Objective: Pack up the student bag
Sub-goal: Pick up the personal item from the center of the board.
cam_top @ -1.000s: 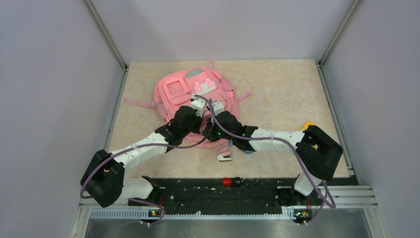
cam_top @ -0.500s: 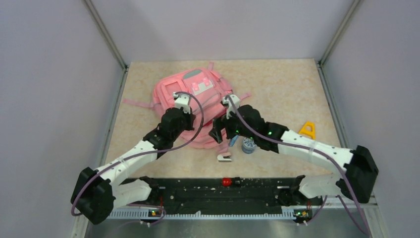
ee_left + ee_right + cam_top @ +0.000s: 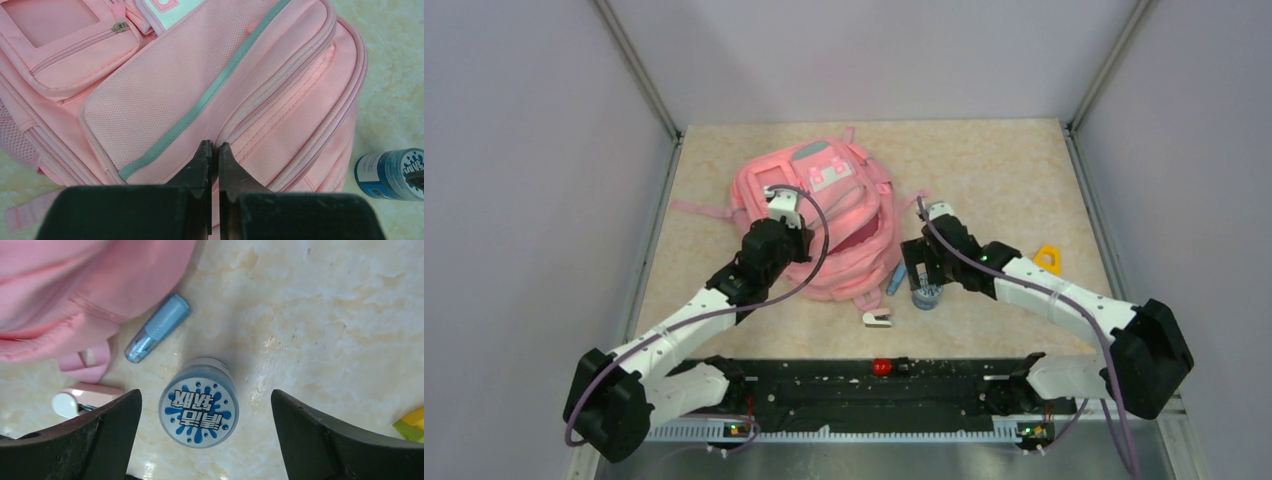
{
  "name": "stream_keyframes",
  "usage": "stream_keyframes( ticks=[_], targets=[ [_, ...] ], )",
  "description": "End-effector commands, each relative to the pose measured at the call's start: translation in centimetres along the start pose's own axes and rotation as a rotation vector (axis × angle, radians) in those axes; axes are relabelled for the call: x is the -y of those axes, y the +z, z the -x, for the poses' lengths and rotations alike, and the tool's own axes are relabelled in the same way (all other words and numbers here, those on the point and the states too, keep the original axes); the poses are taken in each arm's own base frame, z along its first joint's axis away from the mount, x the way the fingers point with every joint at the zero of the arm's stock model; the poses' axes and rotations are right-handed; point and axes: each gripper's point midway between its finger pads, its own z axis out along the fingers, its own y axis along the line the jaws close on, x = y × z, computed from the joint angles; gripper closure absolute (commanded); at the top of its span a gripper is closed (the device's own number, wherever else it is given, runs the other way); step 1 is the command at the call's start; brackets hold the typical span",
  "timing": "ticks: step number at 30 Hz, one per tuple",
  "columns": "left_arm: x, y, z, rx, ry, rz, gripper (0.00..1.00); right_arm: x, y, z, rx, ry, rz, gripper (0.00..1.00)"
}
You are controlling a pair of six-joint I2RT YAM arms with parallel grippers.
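The pink bag (image 3: 849,190) lies flat on the table (image 3: 984,170), front pockets up, in the far left part and nearer the left edge than the right. Its long axis runs from the far edge toward the near edge, slightly slanted. The end with the grey-white patch points to the far edge. The main opening gapes on the side facing the right edge.

The left claw (image 3: 212,147) is closed, with its tips on the bag's fabric beside a zipper seam. I cannot tell if it pinches any cloth.

The right claw (image 3: 205,395) stands wide open above a blue jar (image 3: 198,402), one finger on each side, not touching it. The jar's lid carries white Chinese characters on a blue splash. I cannot read them with certainty.

A light blue tube (image 3: 157,327) lies between jar and bag.
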Motion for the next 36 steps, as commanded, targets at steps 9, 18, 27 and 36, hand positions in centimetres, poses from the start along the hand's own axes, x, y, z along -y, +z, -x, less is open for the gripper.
stream_keyframes(
  ticks=[9, 18, 27, 36],
  targets=[
    [-0.3, -0.5, 4.0, 0.145, -0.074, 0.021, 1.0, -1.0, 1.9, -3.5, -0.105, -0.019, -0.001, 0.01],
    [-0.3, -0.6, 4.1, 0.149, -0.076, 0.017, 1.0, -1.7, 3.3, -5.3, -0.171, -0.066, -0.029, 0.25],
    [0.0, -1.0, 4.9, 0.16, -0.081, 0.002, 1.0, -0.9, 0.2, 2.1, 0.096, 0.029, 0.004, 1.0],
    [0.3, -1.4, 5.6, 0.17, -0.1, -0.019, 1.0, -4.3, -3.7, 12.0, 0.506, 0.132, 0.245, 1.0]
  ],
)
